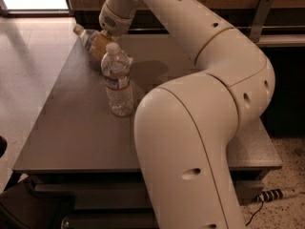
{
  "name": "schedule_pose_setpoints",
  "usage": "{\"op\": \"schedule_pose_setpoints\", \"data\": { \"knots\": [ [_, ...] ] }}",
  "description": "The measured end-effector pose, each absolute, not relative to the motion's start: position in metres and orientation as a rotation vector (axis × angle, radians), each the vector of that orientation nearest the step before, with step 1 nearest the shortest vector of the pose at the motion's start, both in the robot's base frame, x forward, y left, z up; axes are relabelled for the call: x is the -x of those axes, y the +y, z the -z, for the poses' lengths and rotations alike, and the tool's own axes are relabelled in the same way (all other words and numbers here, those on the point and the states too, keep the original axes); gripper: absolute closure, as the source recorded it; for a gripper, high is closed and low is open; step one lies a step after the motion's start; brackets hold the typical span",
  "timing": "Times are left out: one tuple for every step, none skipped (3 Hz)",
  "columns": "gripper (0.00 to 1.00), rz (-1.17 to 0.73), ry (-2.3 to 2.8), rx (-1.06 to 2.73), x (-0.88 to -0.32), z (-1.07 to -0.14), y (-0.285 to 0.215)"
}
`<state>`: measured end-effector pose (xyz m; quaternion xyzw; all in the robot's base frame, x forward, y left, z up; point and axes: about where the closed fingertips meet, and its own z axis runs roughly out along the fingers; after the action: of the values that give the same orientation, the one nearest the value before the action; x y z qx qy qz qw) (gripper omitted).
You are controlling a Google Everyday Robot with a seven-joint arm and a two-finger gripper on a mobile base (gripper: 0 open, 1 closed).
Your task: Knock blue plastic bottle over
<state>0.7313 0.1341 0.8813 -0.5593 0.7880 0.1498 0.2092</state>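
Observation:
The blue plastic bottle [91, 40], white cap and pale label, leans steeply at the far left of the grey table [71, 128], cap pointing left and nearly lying down. My gripper [107, 32] is at the bottle's middle, touching it or very close to it; my wrist hides the contact. A clear ribbed water bottle [117, 80] with a red-and-white band stands upright just in front of it, apart from the gripper.
My large cream arm [200, 109] crosses the right half of the table and hides what lies there. A wooden wall panel runs behind the table. Light floor lies to the left. A power strip [279, 193] lies on the floor at bottom right.

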Motion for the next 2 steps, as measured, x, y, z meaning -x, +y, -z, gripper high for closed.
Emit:
{"op": "schedule_pose_setpoints", "data": {
  "knots": [
    [0.97,-0.432,2.212,1.641,-0.7313,-0.8532,0.1532],
    [0.81,-0.437,2.216,1.647,-0.7324,-0.8471,0.1559]
  ]
}}
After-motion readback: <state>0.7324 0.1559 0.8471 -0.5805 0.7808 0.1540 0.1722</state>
